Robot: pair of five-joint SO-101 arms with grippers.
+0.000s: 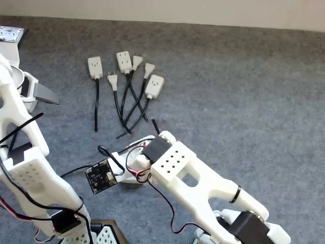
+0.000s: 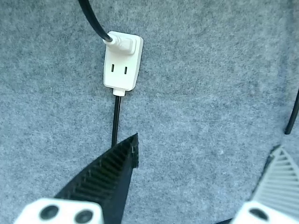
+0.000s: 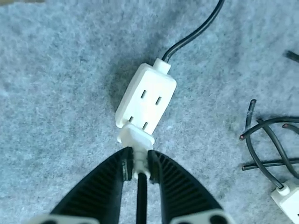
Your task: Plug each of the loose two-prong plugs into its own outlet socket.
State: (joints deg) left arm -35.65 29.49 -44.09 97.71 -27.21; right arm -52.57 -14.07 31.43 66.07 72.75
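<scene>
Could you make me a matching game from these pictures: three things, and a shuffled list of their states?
Things:
1. left gripper
2. right gripper
3. outlet socket

States:
a. white, two slots free
b. open above the carpet
c. shut on a plug

Pairs: 1-b, 2-c, 3-a.

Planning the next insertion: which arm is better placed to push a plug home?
Right. The right gripper is shut on a plug that is butted against the end of an outlet. The left gripper is open, holding nothing, above a second outlet.
</scene>
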